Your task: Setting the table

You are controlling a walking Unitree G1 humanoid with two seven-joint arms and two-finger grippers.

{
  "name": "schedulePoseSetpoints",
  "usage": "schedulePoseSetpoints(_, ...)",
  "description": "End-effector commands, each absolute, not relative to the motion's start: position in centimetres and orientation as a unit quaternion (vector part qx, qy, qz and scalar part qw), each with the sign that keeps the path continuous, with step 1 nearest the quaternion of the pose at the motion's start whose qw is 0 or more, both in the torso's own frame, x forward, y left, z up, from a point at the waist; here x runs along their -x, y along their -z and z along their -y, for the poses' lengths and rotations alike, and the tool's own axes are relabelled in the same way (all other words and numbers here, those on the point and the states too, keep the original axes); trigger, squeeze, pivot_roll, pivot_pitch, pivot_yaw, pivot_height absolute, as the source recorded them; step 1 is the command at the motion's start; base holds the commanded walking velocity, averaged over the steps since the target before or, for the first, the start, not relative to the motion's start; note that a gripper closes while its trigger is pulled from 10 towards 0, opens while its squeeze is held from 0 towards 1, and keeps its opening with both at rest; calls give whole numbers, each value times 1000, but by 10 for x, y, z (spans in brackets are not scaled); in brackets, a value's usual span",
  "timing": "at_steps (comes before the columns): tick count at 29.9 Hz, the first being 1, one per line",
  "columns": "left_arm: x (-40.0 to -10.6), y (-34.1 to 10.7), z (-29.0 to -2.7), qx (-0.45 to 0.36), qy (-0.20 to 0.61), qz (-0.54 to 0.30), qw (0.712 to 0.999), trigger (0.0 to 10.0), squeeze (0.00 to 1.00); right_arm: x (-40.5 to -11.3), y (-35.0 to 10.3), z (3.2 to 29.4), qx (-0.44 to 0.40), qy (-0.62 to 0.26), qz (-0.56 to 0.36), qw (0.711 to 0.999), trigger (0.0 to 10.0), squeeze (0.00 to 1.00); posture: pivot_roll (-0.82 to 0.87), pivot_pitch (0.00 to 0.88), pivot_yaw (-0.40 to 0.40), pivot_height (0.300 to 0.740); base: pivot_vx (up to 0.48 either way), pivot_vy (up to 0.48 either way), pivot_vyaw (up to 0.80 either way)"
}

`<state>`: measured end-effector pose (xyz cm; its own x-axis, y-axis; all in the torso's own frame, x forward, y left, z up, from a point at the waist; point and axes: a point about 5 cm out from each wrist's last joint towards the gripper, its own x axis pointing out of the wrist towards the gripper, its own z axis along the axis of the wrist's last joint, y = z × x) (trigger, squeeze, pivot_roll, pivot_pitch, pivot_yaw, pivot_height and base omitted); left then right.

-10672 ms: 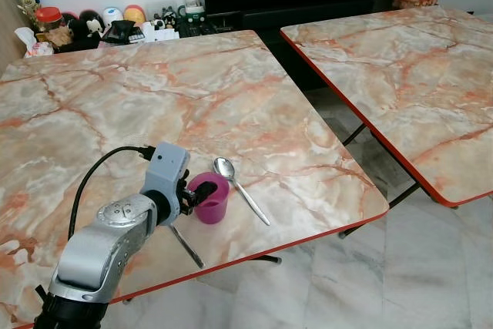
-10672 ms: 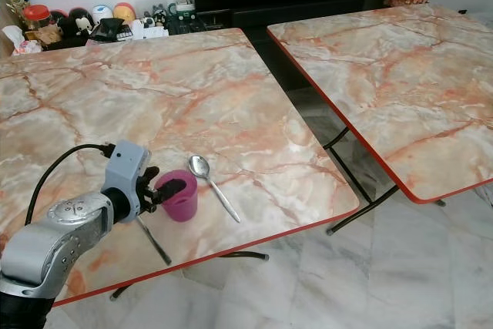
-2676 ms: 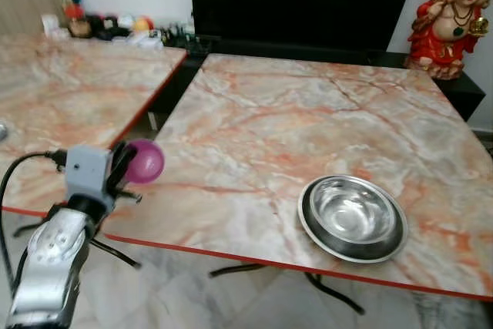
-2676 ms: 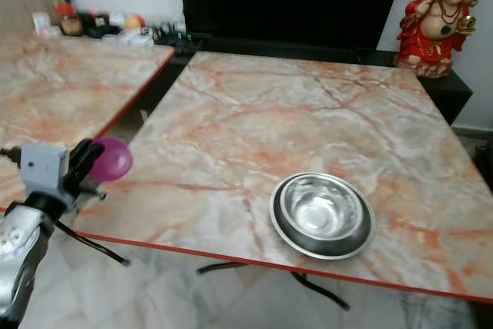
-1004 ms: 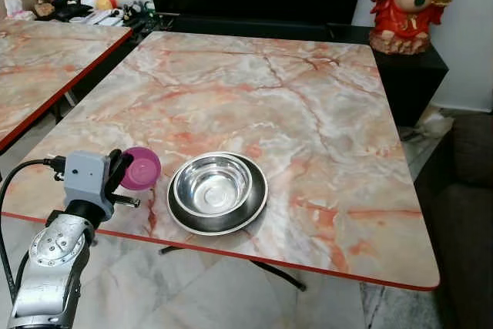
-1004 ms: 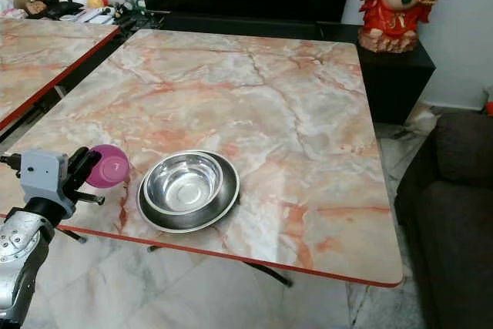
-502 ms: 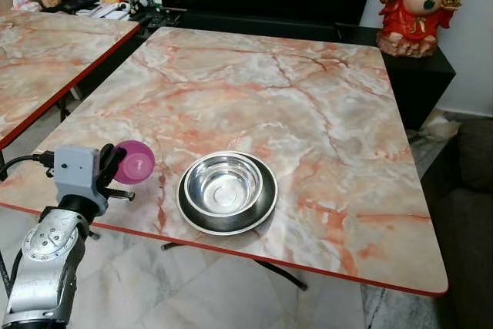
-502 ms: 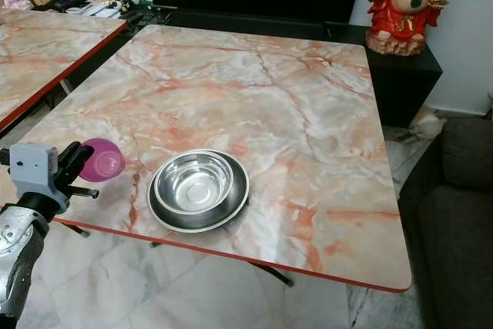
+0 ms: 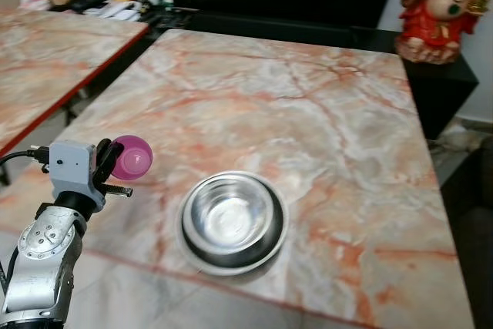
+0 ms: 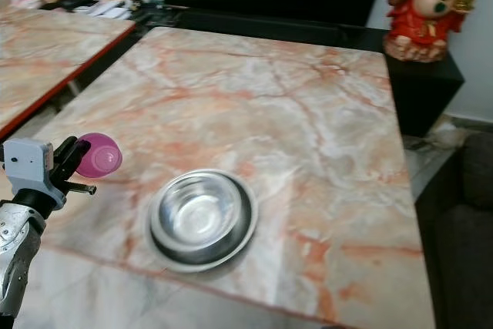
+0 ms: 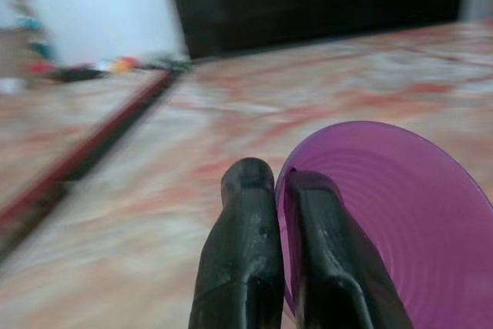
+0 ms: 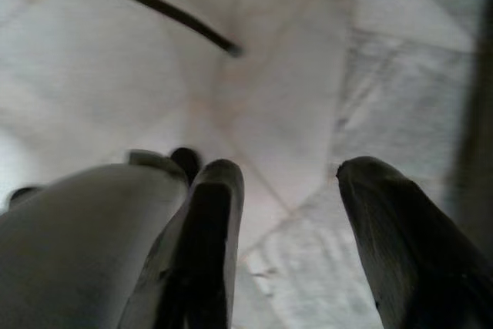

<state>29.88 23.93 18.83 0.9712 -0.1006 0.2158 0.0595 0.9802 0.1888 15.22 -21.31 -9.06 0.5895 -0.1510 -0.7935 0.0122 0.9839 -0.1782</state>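
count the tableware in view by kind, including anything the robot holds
small purple plastic cup, clamped at its rim by the left pincer: 1
shiny round steel bowl: 1
dark round steel plate under the bowl: 1
total: 3

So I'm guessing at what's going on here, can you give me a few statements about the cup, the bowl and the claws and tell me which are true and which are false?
1. The left claw is shut on the rim of the purple cup. True.
2. The cup stands upright on the table. False: it is held in the air, tipped on its side, over the near left part of the marble table.
3. The metal bowl sits on the marble table near its front edge. True.
4. The bowl is full of food. False: its shiny inside looks empty.
5. The right claw carries a spoon. False: it is open, holds nothing and points at the tiled floor.
6. A red figurine stands beyond the table's far right corner. True.
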Motion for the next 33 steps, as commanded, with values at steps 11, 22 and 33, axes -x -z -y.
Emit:
schedulePoseSetpoints(11, -299, -211, -246, 4, 175, 54, 983, 10000, 0, -152, 92, 207, 73, 41, -454, 887, 10000, 0, 20, 137, 0, 740, 0, 0, 0)
schedulePoseSetpoints(22, -323, -214, -268, -66, 127, -68, 987, 10000, 0, -149, 94, 206, 76, 38, -459, 884, 10000, 0, 30, 138, 8, 740, 0, 0, 0)
schedulePoseSetpoints(33, -330, -210, -262, -8, 152, -122, 981, 10000, 0, -147, 93, 211, 74, 45, -462, 883, 10000, 0, 26, 144, 12, 740, 0, 0, 0)
